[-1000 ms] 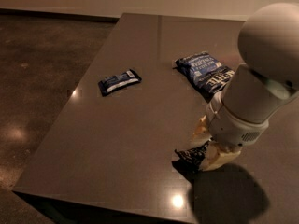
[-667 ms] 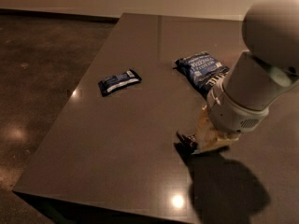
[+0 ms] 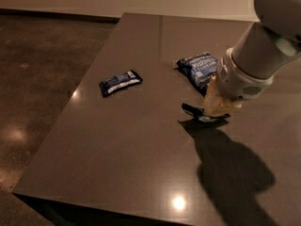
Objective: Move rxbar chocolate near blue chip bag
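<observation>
The blue chip bag [image 3: 200,69] lies crinkled on the dark table, right of centre. My gripper [image 3: 215,108] hangs from the white arm just in front of the bag and is shut on the rxbar chocolate [image 3: 201,115], a small flat black wrapper that sticks out to the left from between the fingers, just above the table. Part of the bar is hidden by the fingers.
A small dark-blue bar wrapper with a white stripe [image 3: 120,82] lies left of centre on the table [image 3: 141,140]. The table's left edge [image 3: 70,107] drops to a brown floor. My arm's shadow falls on the front right of the table.
My gripper has moved back and slightly right with the rxbar chocolate, closer to the blue chip bag. The bag and the dark-blue wrapper have not moved.
</observation>
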{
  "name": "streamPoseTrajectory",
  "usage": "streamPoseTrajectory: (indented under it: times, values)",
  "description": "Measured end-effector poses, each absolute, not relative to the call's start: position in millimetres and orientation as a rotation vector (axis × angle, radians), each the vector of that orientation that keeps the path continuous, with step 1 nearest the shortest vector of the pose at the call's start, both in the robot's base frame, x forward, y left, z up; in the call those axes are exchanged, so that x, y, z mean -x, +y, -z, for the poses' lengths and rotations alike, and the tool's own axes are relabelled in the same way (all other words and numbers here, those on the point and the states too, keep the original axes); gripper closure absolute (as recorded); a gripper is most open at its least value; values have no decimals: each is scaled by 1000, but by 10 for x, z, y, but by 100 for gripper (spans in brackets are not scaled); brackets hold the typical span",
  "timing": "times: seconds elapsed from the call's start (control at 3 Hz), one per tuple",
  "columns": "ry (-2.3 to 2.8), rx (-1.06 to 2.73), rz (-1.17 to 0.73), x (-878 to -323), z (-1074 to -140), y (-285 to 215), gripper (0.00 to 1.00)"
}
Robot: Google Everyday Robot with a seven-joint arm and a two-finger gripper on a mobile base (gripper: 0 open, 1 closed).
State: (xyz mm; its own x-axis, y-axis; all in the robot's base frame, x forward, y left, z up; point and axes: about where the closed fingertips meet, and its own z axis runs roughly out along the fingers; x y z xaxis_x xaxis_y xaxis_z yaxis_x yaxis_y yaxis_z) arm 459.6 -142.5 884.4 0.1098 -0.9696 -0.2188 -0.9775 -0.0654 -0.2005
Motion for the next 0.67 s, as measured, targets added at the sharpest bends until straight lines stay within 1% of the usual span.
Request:
streamPoseTrajectory:
  times: [0.67]
  values:
    - [1986, 1965, 102, -5176, -8950, -1673, 100]
